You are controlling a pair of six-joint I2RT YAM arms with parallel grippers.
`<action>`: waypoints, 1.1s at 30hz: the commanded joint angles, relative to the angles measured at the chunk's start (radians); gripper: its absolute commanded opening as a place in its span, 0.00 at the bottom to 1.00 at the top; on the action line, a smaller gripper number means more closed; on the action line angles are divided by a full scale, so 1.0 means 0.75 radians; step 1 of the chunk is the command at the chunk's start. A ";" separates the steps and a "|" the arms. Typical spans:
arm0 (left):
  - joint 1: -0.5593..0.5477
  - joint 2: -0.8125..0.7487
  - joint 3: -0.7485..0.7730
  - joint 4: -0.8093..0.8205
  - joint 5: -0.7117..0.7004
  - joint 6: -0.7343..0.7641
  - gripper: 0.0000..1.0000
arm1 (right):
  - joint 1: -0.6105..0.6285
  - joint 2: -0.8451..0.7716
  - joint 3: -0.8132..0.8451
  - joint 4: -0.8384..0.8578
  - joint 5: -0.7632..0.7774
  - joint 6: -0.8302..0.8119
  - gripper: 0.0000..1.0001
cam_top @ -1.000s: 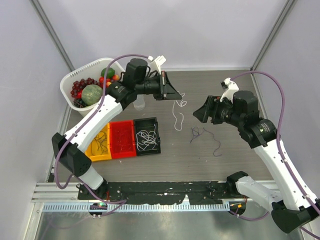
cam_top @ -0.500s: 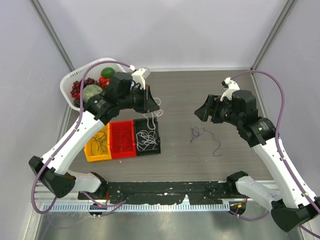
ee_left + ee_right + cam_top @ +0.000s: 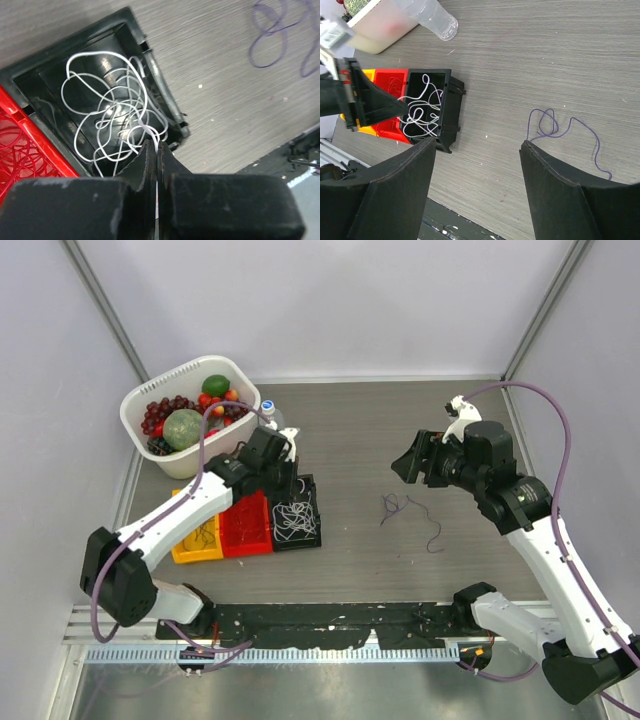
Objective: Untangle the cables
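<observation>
- Grey wood-grain tabletop, pale walls around it; all places below are read on the top view.
- white cable point(image 3: 116, 107): a loose curly heap inside the black bin point(image 3: 161, 86), which sits at 9 o'clock of the table's middle. One strand rises out of the heap at its 12 o'clock edge.
- left gripper point(image 3: 153, 146): jaws pressed together, pinching that strand right at the tips. It hangs over the bin's 12 o'clock end.
- purple cable point(image 3: 410, 508): lies flat on the bare table at 3 o'clock of the black bin, well apart from it, with a small knot of loops and one long tail trailing toward 4 o'clock.
- right gripper point(image 3: 477, 145): jaws spread wide, nothing between them. It stands at 12 o'clock of the purple cable; in its own wrist view the loops show just past one fingertip.
- red cables point(image 3: 20, 161): coiled in the red bin point(image 3: 245, 525), touching the black bin at 9 o'clock.
- yellow bin point(image 3: 195, 540): next at 9 o'clock again, dark strands inside.
- white basket point(image 3: 135, 430) of fruit at 10 o'clock; clear bottle point(image 3: 437, 20) just beside it.
</observation>
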 commanded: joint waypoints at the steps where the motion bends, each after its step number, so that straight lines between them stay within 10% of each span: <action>1: 0.004 0.115 -0.067 0.080 -0.087 0.038 0.00 | 0.001 -0.035 0.027 0.002 0.034 0.001 0.73; 5: 0.004 0.210 -0.071 0.056 -0.214 0.068 0.04 | 0.001 -0.035 0.023 -0.002 0.036 0.001 0.73; 9: -0.019 0.173 -0.020 0.035 -0.218 0.101 0.37 | 0.001 -0.035 0.021 -0.022 0.045 0.001 0.73; 18: -0.105 -0.050 -0.001 0.155 -0.126 0.107 0.75 | 0.001 0.037 -0.002 -0.159 0.281 0.058 0.73; 23: -0.178 0.019 0.056 0.344 0.041 0.110 0.72 | -0.028 0.172 -0.008 -0.307 0.486 0.087 0.73; 33: -0.352 0.723 0.428 0.461 0.389 0.101 0.77 | -0.293 0.334 -0.214 -0.258 0.268 0.097 0.72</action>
